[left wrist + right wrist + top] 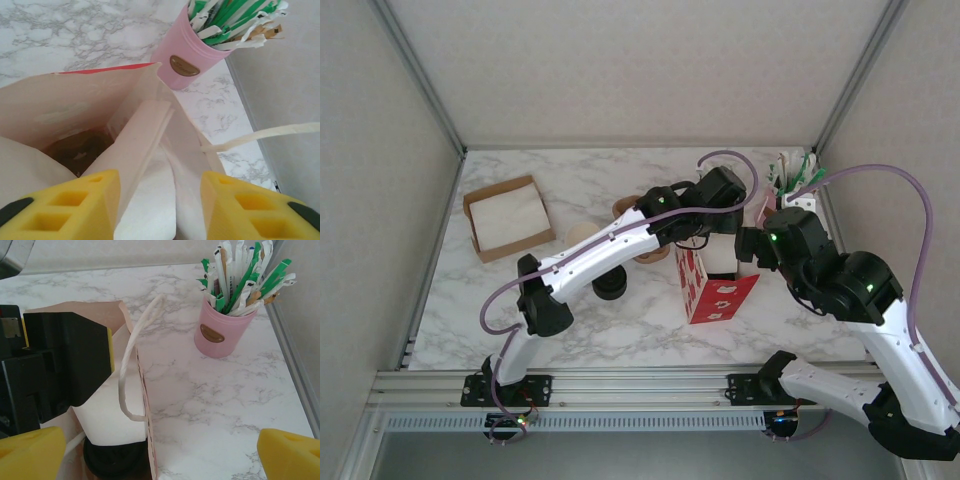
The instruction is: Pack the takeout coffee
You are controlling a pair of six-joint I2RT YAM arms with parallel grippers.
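Note:
A red paper bag with white hearts stands open in the middle of the table. Deep inside it a round black lid shows, which I take for the takeout coffee; its sides are hidden. A folded white napkin leans in the bag over the lid. My left gripper hangs over the bag's mouth, yellow fingers apart, the napkin below the gap. My right gripper is wide open just right of the bag, astride its right wall.
A pink cup of paper-wrapped sticks stands at the back right by the wall. The bag's white handle loops out to the right. A cardboard tray sits back left. A brown cup carrier and a black lid lie under the left arm.

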